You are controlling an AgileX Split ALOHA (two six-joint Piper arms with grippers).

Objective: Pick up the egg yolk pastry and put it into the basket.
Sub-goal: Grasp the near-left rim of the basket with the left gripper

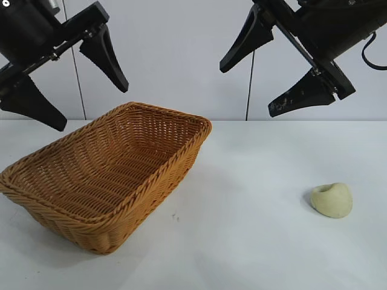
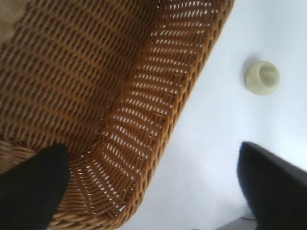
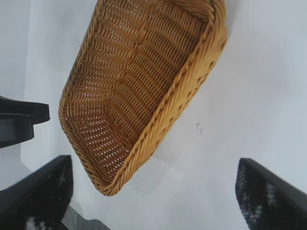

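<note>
The egg yolk pastry (image 1: pixel 332 200) is a pale yellow-cream lump with a dimple, lying on the white table at the right front; it also shows in the left wrist view (image 2: pixel 262 76). The orange-brown wicker basket (image 1: pixel 106 172) stands empty at the left, and shows in the left wrist view (image 2: pixel 144 96) and the right wrist view (image 3: pixel 144 91). My left gripper (image 1: pixel 66 90) hangs open high above the basket's far left. My right gripper (image 1: pixel 257 87) hangs open high above the table's back right, well above and behind the pastry. Both are empty.
The white table (image 1: pixel 242 241) runs to a pale back wall. A thin dark cable (image 1: pixel 249 90) hangs down the wall behind the right arm. In the right wrist view a dark finger of the left gripper shows beyond the basket.
</note>
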